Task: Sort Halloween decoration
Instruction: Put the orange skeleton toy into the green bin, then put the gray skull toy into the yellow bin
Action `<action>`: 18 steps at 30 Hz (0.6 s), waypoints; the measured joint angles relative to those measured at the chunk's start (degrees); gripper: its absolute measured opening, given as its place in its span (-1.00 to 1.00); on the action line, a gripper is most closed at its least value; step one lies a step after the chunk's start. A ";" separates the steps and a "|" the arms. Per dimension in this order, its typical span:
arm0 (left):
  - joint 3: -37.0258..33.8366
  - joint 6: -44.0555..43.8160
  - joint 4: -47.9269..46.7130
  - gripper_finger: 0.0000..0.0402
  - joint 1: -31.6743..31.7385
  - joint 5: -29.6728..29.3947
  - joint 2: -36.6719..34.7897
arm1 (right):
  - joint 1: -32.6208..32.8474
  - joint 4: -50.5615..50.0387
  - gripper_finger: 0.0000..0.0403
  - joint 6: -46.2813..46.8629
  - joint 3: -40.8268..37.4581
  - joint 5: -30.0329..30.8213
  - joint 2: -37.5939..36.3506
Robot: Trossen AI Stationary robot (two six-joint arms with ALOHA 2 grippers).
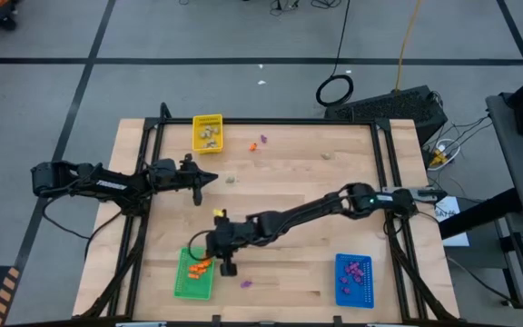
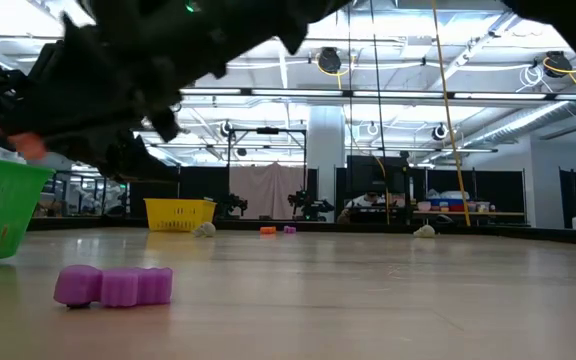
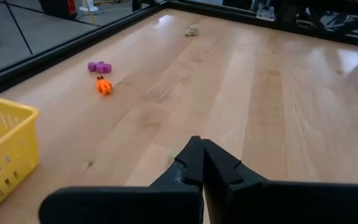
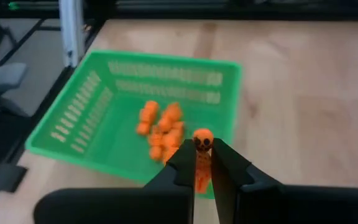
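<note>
Gripping: the right gripper (image 4: 202, 163) has its jaws closed on an orange trinket (image 4: 202, 144), a small figure with a round head.
Position: over the near-left of the table (image 1: 334, 218), at the right edge of the green tray (image 4: 92, 118).
Green tray: holds a heap of orange trinkets (image 4: 160, 130).
Left gripper (image 3: 202, 158): jaws pressed together, holding nothing, over the left-centre of the table.
Yellow tray (image 1: 208, 133): far left, beige-grey pieces inside.
Blue tray (image 1: 353, 279): near right, purple pieces inside.
Loose: a purple trinket (image 2: 114, 286) near the green tray; orange and purple ones (image 3: 101, 76) at the far side.
</note>
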 joint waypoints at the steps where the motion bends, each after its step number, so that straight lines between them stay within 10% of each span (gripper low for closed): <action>1: 0.00 -0.02 -0.02 -1.00 0.01 0.00 0.00 | 0.19 -1.02 -0.95 0.01 1.73 -0.83 1.19; 9: -0.02 -1.42 -0.05 -1.00 -0.10 0.22 0.00 | 0.67 -2.13 -0.87 1.78 6.81 -2.72 5.83; 18: -0.02 -1.46 -0.09 -1.00 -0.10 0.24 0.00 | 0.48 -2.59 -0.26 -0.29 6.87 -2.23 4.29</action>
